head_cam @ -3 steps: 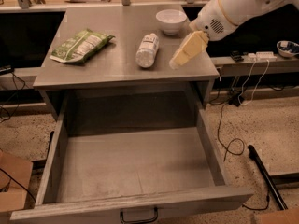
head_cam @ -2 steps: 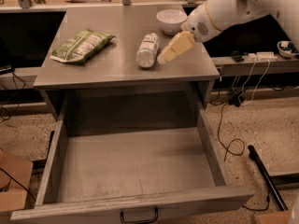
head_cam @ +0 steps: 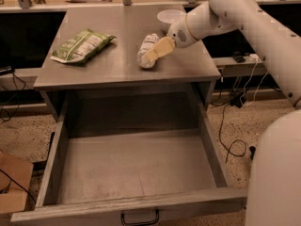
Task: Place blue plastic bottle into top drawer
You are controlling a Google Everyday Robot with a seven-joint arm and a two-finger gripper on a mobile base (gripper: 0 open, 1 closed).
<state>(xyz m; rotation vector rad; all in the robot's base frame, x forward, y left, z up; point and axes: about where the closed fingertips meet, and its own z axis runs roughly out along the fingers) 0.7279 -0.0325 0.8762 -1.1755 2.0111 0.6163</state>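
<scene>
The blue plastic bottle lies on its side on the grey table top, right of centre, with its white label up. My gripper reaches in from the right on the white arm and sits over the bottle's near end, its cream fingers right at the bottle. The top drawer stands pulled fully open below the table, empty, with its dark handle at the front centre.
A green snack bag lies on the table's left side. A white bowl stands at the back right of the table, just behind my arm. Cables trail on the floor at the right. A cardboard box sits at the lower left.
My arm has swung left across the table, bringing the gripper from beside the bowl to the bottle. The bottle, bag and drawer have not moved.
</scene>
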